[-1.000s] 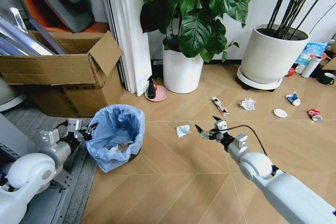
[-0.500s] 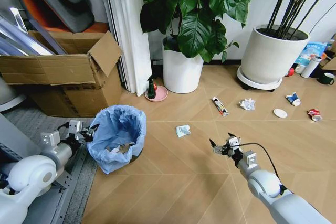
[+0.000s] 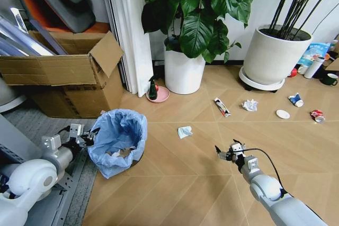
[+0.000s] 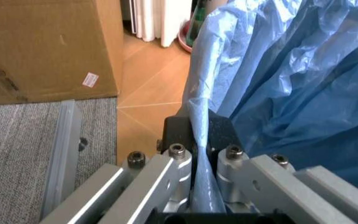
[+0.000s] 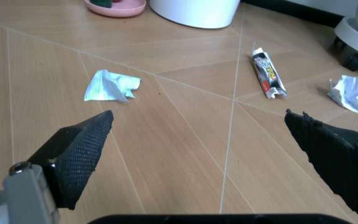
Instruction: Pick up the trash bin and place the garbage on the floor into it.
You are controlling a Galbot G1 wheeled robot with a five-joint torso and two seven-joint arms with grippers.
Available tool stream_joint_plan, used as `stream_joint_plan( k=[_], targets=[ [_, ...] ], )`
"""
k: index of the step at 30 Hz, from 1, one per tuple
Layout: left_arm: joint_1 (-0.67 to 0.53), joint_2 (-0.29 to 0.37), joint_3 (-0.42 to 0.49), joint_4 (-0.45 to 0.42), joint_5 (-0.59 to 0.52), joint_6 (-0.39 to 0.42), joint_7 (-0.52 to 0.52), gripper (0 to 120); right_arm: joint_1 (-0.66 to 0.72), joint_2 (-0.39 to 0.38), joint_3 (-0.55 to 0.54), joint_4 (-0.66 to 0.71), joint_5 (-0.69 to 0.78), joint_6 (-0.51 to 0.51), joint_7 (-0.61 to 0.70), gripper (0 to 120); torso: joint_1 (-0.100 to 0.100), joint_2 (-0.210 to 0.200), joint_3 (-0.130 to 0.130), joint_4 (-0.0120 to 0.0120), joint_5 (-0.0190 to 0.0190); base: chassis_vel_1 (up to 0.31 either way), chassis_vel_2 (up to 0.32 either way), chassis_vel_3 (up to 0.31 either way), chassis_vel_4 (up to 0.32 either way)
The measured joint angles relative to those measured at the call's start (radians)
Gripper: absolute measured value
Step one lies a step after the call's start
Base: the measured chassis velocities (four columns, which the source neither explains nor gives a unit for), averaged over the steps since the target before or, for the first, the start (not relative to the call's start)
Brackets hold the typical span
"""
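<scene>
Two grippers | left gripper (image 4: 203,186) pinching trash bin (image 3: 117,138) crinkly liner | right gripper (image 5: 204,135) spread

Floor (image 3: 175,178) — scattered garbage (image 3: 185,131), bin (image 3: 117,140)

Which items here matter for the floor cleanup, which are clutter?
Job: black round bin with blue bag liner, pinched by left hand; white paper wad; dark printed wrapper; crumpled white wad; white disc.
Clutter: cardboard box; white plant pots; pink dish.
</scene>
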Motion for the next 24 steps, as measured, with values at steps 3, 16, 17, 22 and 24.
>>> stream_joint_plan(
  k=[3, 16, 17, 22, 24],
  targets=[
    [0.0, -0.002, 0.001, 0.0, 0.0, 0.0, 0.0, 0, -0.001, 0.0, 0.0, 0.002, 0.004, -0.003, 0.002, 100, 0.0, 0.0, 0.0, 0.0, 0.0, 0.0, 0.0, 0.0, 0.0],
    [0.026, -0.012, -0.006, -0.013, 0.011, -0.001, 0.0, 0, -0.015, -0.002, 0.011, 0.012, 0.023, -0.001, -0.003, 100, 0.0, 0.0, 0.0, 0.0, 0.0, 0.0, 0.0, 0.0, 0.0],
    [0.026, -0.012, -0.006, -0.013, 0.011, -0.001, 0.0, 0, -0.015, -0.002, 0.011, 0.012, 0.023, -0.001, -0.003, 100, 0.0, 0.0, 0.0, 0.0, 0.0, 0.0, 0.0, 0.0, 0.0],
    [0.027, -0.014, -0.006, -0.013, 0.013, -0.002, 0.0, 0, -0.017, -0.005, 0.015, 0.013, 0.03, 0.0, -0.005, 100, 0.0, 0.0, 0.0, -0.0001, 0.0, -0.009, 0.004, 0.006, -0.012],
    [0.027, -0.015, -0.006, -0.012, 0.013, -0.002, 0.0, 0, -0.017, -0.005, 0.016, 0.013, 0.031, 0.003, -0.007, 100, 0.0, 0.0, 0.0, 0.0, 0.0, -0.04, 0.051, 0.05, -0.05]
  ],
)
